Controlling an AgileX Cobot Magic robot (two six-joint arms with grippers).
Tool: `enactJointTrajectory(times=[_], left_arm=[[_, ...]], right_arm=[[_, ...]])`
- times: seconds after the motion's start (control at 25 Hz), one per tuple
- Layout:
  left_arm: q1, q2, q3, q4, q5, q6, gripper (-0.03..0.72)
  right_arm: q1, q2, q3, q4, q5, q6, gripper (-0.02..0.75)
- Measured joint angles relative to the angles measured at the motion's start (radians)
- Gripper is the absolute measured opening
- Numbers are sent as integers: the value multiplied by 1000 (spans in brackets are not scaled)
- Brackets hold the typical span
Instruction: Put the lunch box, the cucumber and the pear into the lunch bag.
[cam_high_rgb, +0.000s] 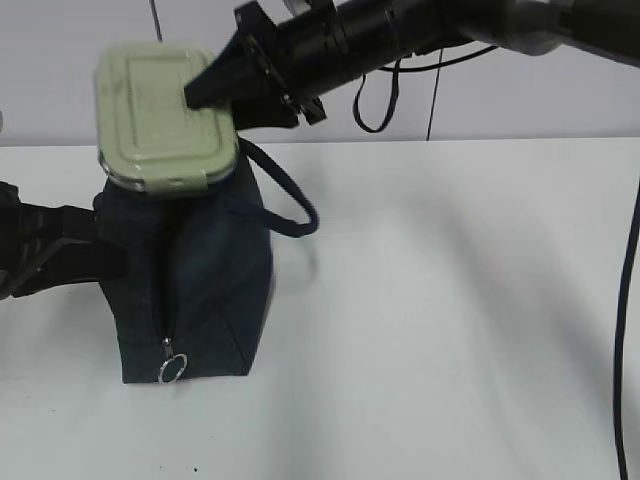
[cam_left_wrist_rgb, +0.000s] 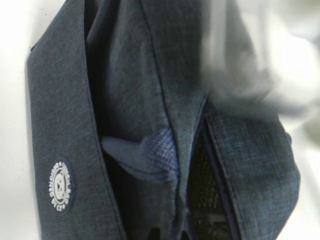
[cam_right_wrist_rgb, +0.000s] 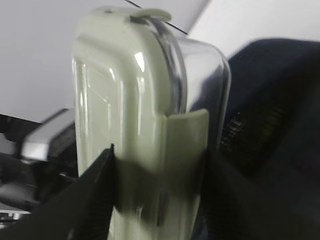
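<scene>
1. Jaws of the right gripper (cam_right_wrist_rgb: 160, 165) are closed across the thickness of the lunch box (cam_right_wrist_rgb: 150, 115), one dark finger on the sage-green lid face, the other on the clear glass side. The gap equals the box's depth, so this is a firm clamp at one edge, over a lid clip.
2. Held this way the lunch box stands on edge in the right wrist view. In the exterior view it (cam_high_rgb: 165, 115) hangs tilted just above the top of the lunch bag (cam_high_rgb: 190, 290), lid toward the camera. Judgement: the edge-on pose lets the narrow side enter the slot-like opening first.
3. Right gripper (cam_high_rgb: 235, 85) reaches across from the right of the exterior view to the bag on the left. Lunch box is not yet inside, its lower edge at or just over the mouth; contact cannot be told.
4. Left gripper: the left wrist view is mostly filled by the lunch bag (cam_left_wrist_rgb: 150, 125) with its opening gaping and mesh lining showing. A dark arm (cam_high_rgb: 45, 260) presses against the bag's left side in the exterior view. Judgement: it braces the bag or holds the mouth apart; the jaws are shut.
5. Bag stands upright on the white worktop (cam_high_rgb: 450, 320), zipper ring (cam_high_rgb: 172, 370) low on the front, handle loop (cam_high_rgb: 290, 205) toward the right.
6. Cucumber and pear: not visible in any view.
</scene>
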Motion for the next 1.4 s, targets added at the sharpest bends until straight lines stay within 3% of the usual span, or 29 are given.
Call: enactJointTrajectory(times=[0.16, 0.44, 0.6, 0.88, 1.0, 1.16, 1.4], left_arm=[[0, 0, 0, -5, -4, 0, -15], [0, 0, 0, -13, -7, 0, -15], [0, 0, 0, -26, -9, 0, -15], [0, 0, 0, -38, -17, 0, -15], [0, 0, 0, -38, -22, 0, -15], [0, 0, 0, -40, -23, 0, -15], [0, 0, 0, -41, -21, 0, -15]], right_arm=[[0, 17, 0, -237, 0, 92, 377], [0, 17, 0, -492, 6, 231, 377], [18, 17, -2, -506, 6, 272, 377], [124, 23, -2, -519, -32, 293, 382], [154, 35, -2, -519, -49, 274, 425], [159, 35, -31, -486, -49, 251, 549], [141, 35, -165, -492, 2, 243, 574]])
